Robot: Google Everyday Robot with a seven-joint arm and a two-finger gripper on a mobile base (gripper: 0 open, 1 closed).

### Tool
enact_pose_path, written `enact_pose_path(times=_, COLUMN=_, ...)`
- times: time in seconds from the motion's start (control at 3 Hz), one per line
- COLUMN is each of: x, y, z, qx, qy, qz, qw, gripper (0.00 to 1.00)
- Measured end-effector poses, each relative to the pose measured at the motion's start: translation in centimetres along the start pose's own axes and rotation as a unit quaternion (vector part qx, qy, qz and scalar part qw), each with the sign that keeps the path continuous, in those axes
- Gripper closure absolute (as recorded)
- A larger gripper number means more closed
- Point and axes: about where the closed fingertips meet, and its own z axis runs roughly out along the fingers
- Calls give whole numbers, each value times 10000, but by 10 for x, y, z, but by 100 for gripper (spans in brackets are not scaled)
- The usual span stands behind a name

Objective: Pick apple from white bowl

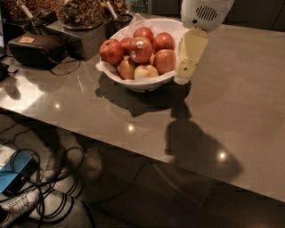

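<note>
The white bowl [149, 82], lined with crumpled white paper, stands on the grey table and holds several apples. The deep-red apple [140, 49] with a small pale sticker lies on top in the middle of the pile. Other red apples and a yellowish one surround it. My gripper [187, 67] hangs from the white arm housing at the top right. Its pale yellow fingers point down at the bowl's right rim, just right of the apples. It holds nothing that I can see.
Dark containers of dried goods [82, 13] stand behind the bowl at the top left. A dark box with a cable [38, 49] lies left of the bowl. The table's front edge [133, 151] runs diagonally; cables and a blue device [13, 178] lie on the floor below.
</note>
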Motion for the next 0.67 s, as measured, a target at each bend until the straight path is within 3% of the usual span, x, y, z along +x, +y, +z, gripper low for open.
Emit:
enact_pose_path(times=0.33, x=-5, y=-4, z=4, qx=-62, qy=-153, qz=35, qw=9999, gripper=0)
enact_pose_path(times=0.67, x=-27, y=-20, z=21, qx=-421, qy=-424, qz=240, qw=9979, gripper=0)
